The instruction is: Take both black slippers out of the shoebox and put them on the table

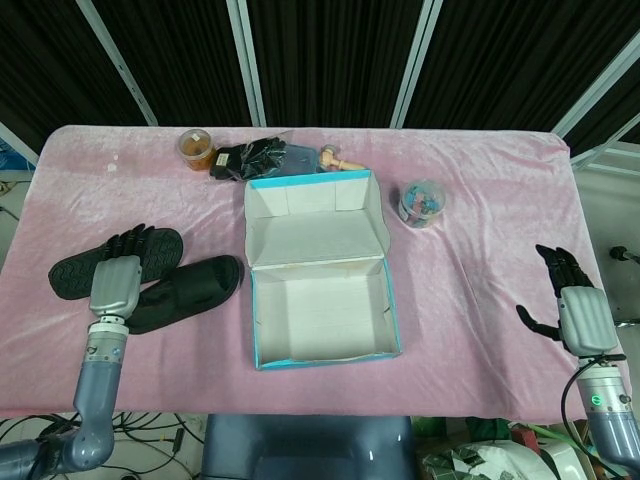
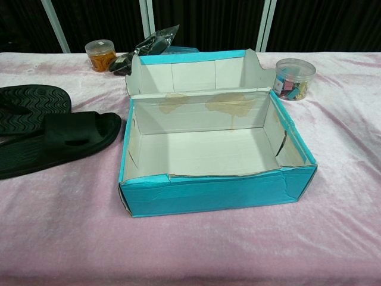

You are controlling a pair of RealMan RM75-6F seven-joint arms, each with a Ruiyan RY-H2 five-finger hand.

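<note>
Black ribbed-sole slippers [image 2: 47, 134], teal cardboard shoebox [image 2: 214, 190], pink velvety table [image 2: 196, 250]

Shoebox [image 1: 322, 270] sitting open at table [image 1: 480, 240] centre, lid flap standing at its 12 o'clock side, nothing showing inside. Two black slippers [image 1: 150, 280] lying at box's 9 o'clock; farther one lying sole-up, nearer one strap-up. Left hand [image 1: 116, 280] hovering over slippers, fingers spread, holding nothing. Right hand [image 1: 570, 305] hanging at 3 o'clock table edge, fingers apart. Orange jar [image 1: 197, 149], black bag [image 1: 255, 158], clear tub [image 1: 421, 203] sitting toward 12 o'clock.
</note>
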